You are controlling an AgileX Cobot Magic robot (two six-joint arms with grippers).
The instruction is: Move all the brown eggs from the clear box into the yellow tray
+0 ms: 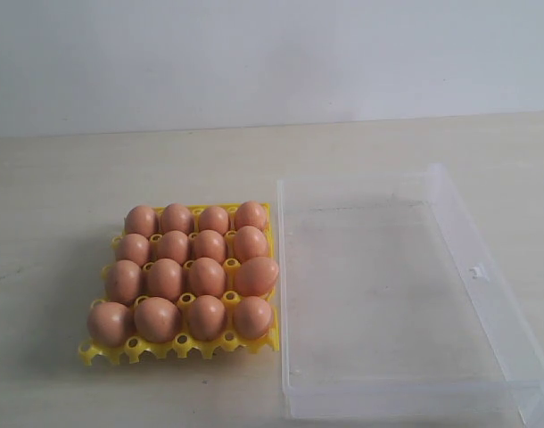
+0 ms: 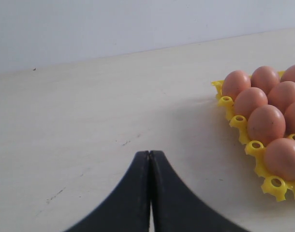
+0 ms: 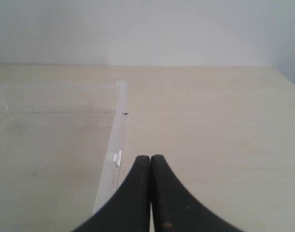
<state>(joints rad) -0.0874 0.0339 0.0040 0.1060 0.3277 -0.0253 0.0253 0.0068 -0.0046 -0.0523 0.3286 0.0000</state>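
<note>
Judging the transfer as complete: all sixteen brown eggs [image 1: 187, 276] are sitting in the yellow tray [image 1: 176, 349] and none is showing in the clear box [image 1: 379, 294], so nothing appears to be left to move. Neither arm is showing in the exterior view. The left gripper [image 2: 150, 157] is hanging over bare table [image 2: 89, 121] beside the tray, fingers pressed together and gripping nothing. The right gripper [image 3: 150, 159] is likewise closed and empty, hovering by the box wall that carries the small latch tab [image 3: 117, 158]. Working from the tray's near edge back, the front row is carrying four eggs and the three rows behind are carrying four each, so every cup is looking filled. The right-hand egg in the second row from the front is leaning sideways more than its neighbours, though inside the tray. The box is lying just right of the tray, touching or barely apart, I cannot tell which, with its floor bare.
</note>
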